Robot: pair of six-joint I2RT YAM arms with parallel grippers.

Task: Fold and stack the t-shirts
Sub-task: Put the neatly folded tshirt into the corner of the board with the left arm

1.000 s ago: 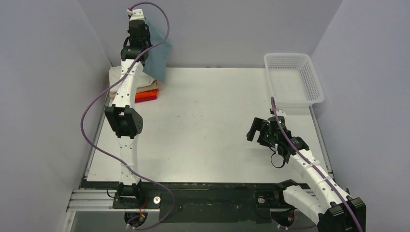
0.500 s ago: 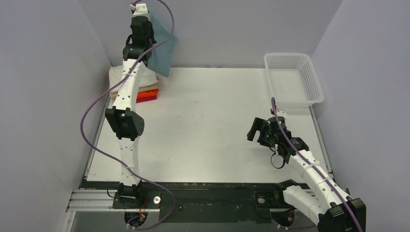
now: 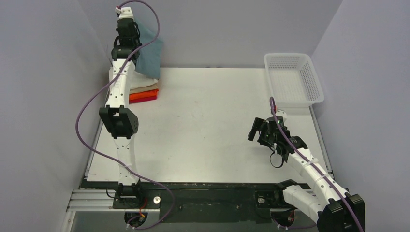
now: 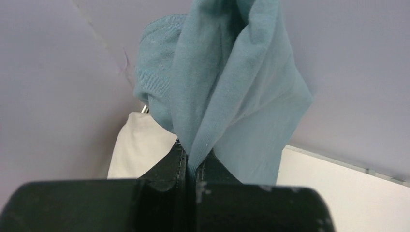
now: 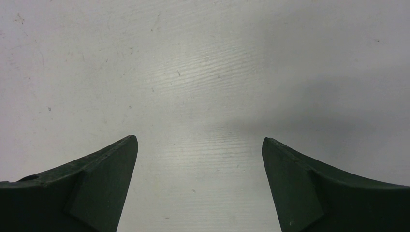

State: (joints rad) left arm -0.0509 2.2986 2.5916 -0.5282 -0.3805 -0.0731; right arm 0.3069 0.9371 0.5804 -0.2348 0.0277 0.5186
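High at the back left, my left gripper [image 3: 131, 35] is shut on a pinched fold of the teal-blue t-shirt [image 3: 148, 59], which hangs in the air above the stack of folded t-shirts [image 3: 146, 92]. In the left wrist view the teal t-shirt [image 4: 232, 82] rises from between the closed left gripper [image 4: 193, 157], and the cream t-shirt [image 4: 140, 150] on top of the stack lies below it. Tan, orange and red layers show under the cream one. My right gripper [image 3: 255, 129] hovers low over the bare table on the right side. It stands open and empty [image 5: 199, 145].
A white mesh basket [image 3: 309, 79] stands at the back right corner of the table. Grey walls close in on the left, back and right. The stack sits against the left wall at the back of the white table [image 3: 208, 121].
My left arm has swung to the left with the teal t-shirt, which now hangs nearer the corner above the stack. The right arm has not moved.
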